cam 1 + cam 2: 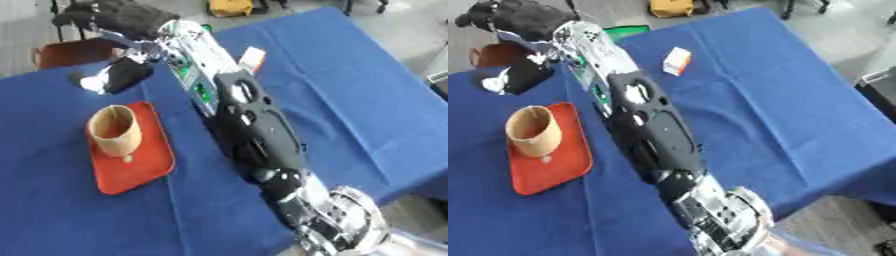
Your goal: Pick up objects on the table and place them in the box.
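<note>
Blue cloth covers the surface [780, 100]; our right robot hand [109, 17] reaches far left, its fingers open. We should keep our black-and-white thumb clear of the cup [115, 130] on the red tray [144, 167].

The arm [254, 130] hides part of a small white-and-orange carton [677, 60].

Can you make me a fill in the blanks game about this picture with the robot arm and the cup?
1. The table is covered with a ____ cloth.
2. The brown cup stands on a ____ tray.
3. The little white and orange box lies to the ____ of the robot arm.
4. The right robot hand reaches toward the ____ edge of the table.

Missing words: blue; red; right; far
</note>
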